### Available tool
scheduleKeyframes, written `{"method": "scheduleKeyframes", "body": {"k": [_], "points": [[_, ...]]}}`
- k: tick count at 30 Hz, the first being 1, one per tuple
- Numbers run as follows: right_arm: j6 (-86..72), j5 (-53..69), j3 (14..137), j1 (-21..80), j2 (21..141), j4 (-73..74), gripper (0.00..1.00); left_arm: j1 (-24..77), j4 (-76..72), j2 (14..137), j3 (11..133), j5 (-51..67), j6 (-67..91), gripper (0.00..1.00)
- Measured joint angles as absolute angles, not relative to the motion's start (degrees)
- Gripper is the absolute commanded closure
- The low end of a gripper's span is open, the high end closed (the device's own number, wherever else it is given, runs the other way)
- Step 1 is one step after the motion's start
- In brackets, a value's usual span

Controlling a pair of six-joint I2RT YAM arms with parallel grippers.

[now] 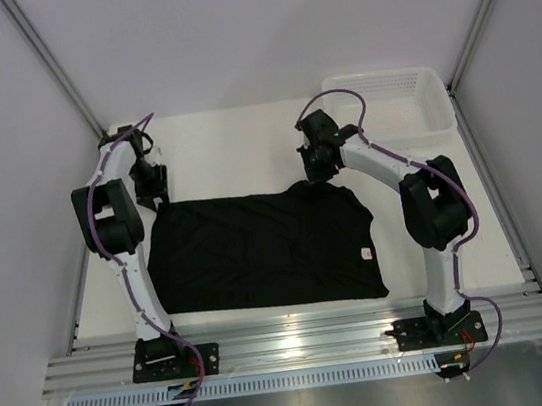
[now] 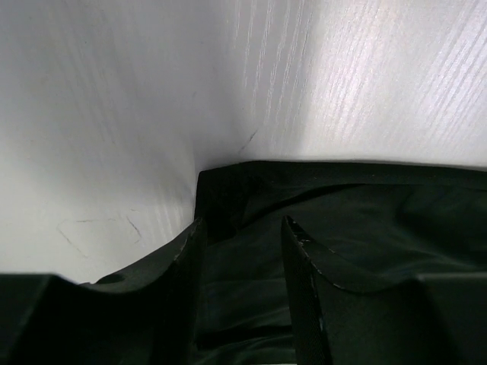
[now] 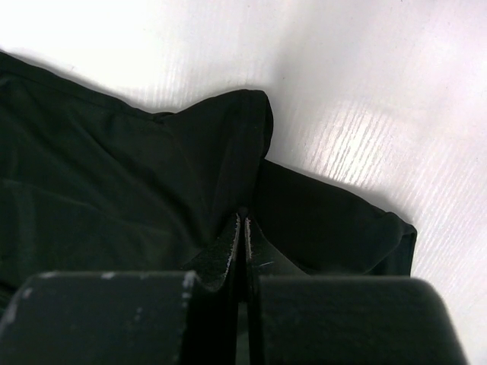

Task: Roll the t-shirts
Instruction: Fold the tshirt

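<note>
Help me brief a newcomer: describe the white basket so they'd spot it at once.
Look at the white table. At its far right corner sits the white plastic mesh basket. Unlike the flat black t-shirt, it is a rigid, open-topped box.

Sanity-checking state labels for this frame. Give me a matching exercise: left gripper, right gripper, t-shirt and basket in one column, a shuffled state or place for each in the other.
1. left gripper
2. right gripper
3. t-shirt
4. basket

A. white, at the far right corner of the table
B. jaws apart over the shirt's far left corner
C. black, spread out on the table's near half
D. jaws shut, pinching fabric at the shirt's far edge

Pairs: 1-B, 2-D, 3-C, 4-A
</note>
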State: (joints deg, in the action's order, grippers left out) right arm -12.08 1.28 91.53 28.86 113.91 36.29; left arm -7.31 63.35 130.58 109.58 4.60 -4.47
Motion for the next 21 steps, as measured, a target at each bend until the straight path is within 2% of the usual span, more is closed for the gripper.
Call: {"method": "scheduleKeyframes", "body": {"k": [13, 21], "points": [[-11.99, -1.3, 92.2, 28.73, 113.91, 39.22, 1.0, -7.51, 63.33, 130.58, 109.03, 4.16, 4.54, 0.59], [-11.97, -2.35, 93.95, 28.58, 113.8, 39.99, 1.0, -7.64, 66.11, 134.13, 120.11, 2.02, -2.33, 0.6]]}}
